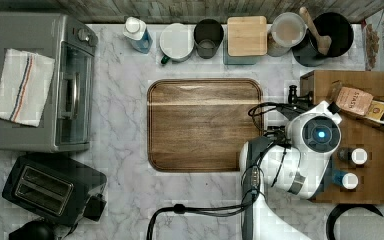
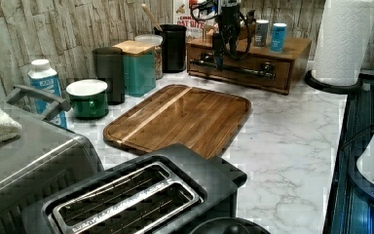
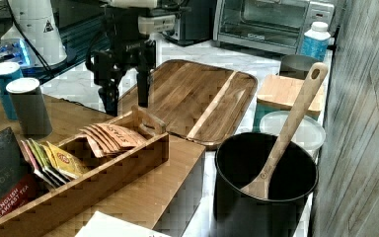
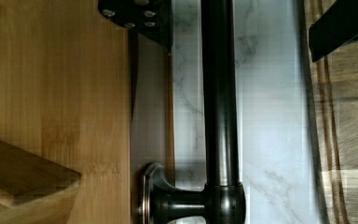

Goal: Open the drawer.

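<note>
The gripper (image 4: 242, 21) hangs directly over the black bar handle (image 4: 219, 107) of the drawer (image 2: 238, 66), its 2 fingers spread wide. The bar runs between them with clear gaps on both sides, touching neither. One finger (image 4: 142, 16) sits on the drawer-front side of the bar, the other (image 4: 340, 25) on the far side, over the edge of the wooden cutting board (image 1: 205, 125). In the left view the gripper (image 2: 219, 56) stands vertical just above the bar, near 1 of its 2 round mounts (image 4: 161, 203). The drawer front sits flush in its wooden box (image 2: 292, 48), showing it closed. In the right view the fingers (image 3: 143, 91) point down in front of the box, beside a wooden tray of tea bags (image 3: 106, 138). Behind the gripper, on the box top, stand 2 small canisters (image 2: 268, 33). A black pot with a wooden spoon (image 3: 288, 128) stands next to the box.
</note>
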`<action>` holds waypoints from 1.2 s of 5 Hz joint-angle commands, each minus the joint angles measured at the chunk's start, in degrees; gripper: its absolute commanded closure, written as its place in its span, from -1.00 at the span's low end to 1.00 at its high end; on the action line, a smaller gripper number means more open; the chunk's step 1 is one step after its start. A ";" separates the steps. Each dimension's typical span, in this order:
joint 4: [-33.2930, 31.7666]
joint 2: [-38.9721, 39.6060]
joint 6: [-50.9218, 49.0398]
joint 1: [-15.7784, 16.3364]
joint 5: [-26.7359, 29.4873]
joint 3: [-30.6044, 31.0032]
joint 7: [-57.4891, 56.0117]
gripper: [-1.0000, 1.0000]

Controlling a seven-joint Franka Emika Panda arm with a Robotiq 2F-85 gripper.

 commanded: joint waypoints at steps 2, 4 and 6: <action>-1.68 2.99 6.10 -1.08 3.07 0.25 0.02 -1.00; -0.13 5.92 5.41 -1.79 6.49 1.11 -2.99 -1.00; 0.96 7.16 3.91 -2.19 9.54 2.21 -5.96 -1.00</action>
